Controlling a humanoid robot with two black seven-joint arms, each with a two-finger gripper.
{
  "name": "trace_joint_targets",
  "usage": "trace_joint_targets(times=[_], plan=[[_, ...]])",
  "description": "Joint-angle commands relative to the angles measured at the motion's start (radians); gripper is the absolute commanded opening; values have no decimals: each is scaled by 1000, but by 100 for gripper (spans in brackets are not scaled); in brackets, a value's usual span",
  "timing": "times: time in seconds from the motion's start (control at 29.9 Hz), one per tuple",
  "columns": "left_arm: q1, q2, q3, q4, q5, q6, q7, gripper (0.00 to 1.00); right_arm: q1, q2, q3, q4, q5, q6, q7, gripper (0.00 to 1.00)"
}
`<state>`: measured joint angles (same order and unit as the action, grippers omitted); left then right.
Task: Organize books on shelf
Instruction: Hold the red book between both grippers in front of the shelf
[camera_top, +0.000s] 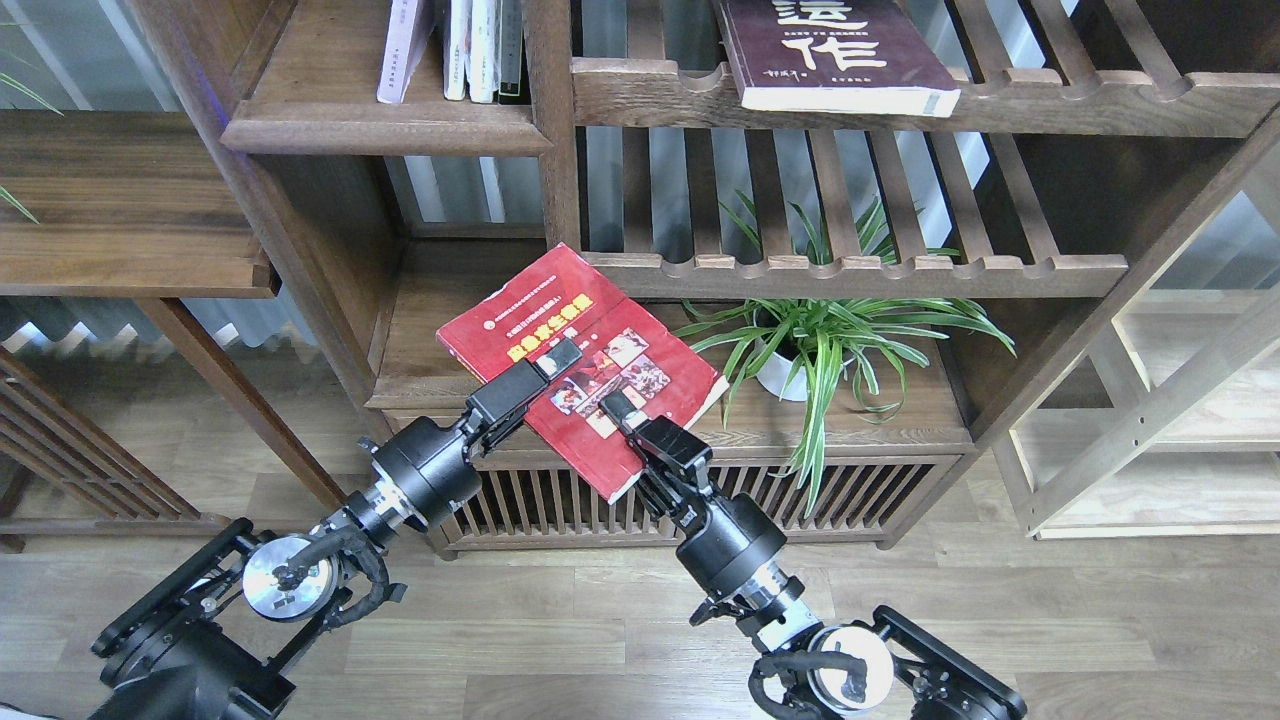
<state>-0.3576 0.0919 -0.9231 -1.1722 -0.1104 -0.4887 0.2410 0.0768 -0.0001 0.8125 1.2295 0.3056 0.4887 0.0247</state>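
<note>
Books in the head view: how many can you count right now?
At least 5: a red book held by both end effectors, a maroon book flat on the slatted rack, a pale book plus two or more white spines upright on the upper shelf. Tops are cropped, so more are possible.

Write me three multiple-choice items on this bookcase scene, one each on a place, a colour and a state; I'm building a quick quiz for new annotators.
1. Where is the potted plant?
A. right of the red book
B. on the floor
C. on the top slatted rack

2. What colour is the title on the red book?
A. white
B. yellow
C. black

3. How does the maroon book lie?
A. upright, spine out
B. flat on a slatted rack, one corner past the front rail
C. held by an end effector

Answers:
1 A, it stands on the low shelf beside that book.
2 B, yellow characters cross the cover.
3 B, its cover faces up, while the left end effector and right end effector are both at the red book.
</note>
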Motion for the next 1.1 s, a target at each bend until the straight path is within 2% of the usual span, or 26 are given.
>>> trace_joint_targets(times=[0.0,0.27,0.5,0.9,0.97,1.07], plan=[[0,-3,3,2,0,0,-2,46,0,0,-1,1,0,0,-2,3],[2,-9,4,0,-5,0,-2,28,0,0,-1,7,-2,0,-2,3],[3,-12,0,0,-18,0,3,4,0,0,-1,10,-2,0,-2,3],[2,-12,0,-7,-25,0,3,2,0,0,-1,10,-3,0,0,5],[2,-11,1,-7,-25,0,3,2,0,0,1,10,-3,0,0,8],[2,-11,0,-9,-25,0,3,2,0,0,1,8,-3,0,-3,22]])
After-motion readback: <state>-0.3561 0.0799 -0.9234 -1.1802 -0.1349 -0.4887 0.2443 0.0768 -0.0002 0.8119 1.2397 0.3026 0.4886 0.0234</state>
